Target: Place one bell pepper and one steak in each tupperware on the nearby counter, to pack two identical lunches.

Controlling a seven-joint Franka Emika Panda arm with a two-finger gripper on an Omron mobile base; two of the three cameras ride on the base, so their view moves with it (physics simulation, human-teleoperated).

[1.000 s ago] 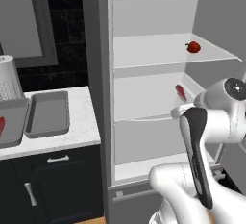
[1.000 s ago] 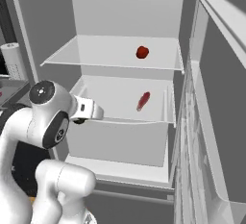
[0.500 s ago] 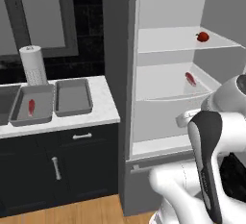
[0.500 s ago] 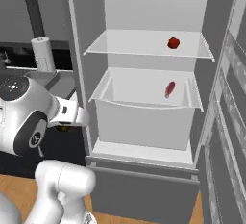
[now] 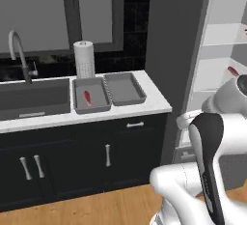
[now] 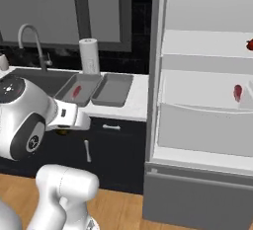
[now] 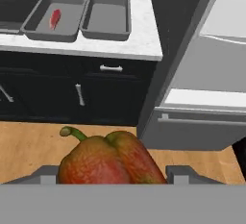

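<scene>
My gripper point(image 7: 113, 172) is shut on a red-orange bell pepper point(image 7: 103, 160) with a green stem, high over the wooden floor in front of the cabinets. On the counter point(image 5: 144, 104) two grey tupperwares stand side by side. The left tupperware point(image 5: 96, 101) point(image 7: 33, 28) holds a red steak point(image 5: 87, 96) point(image 7: 55, 18). The right tupperware point(image 5: 124, 86) point(image 7: 106, 16) holds nothing. Inside the open fridge another steak point(image 6: 237, 92) lies on the middle shelf, and a second red bell pepper point(image 6: 249, 45) sits on the shelf above.
A dark sink point(image 5: 34, 98) with a curved faucet point(image 5: 17, 50) lies left of the tupperwares. A paper towel roll point(image 5: 84, 59) stands behind them. Black cabinets with silver handles point(image 7: 79, 94) run below the counter. The open fridge point(image 6: 197, 125) stands to the right.
The base has driven back and left from the fridge, so both base views now face the counter and sink. The grip has not changed.
</scene>
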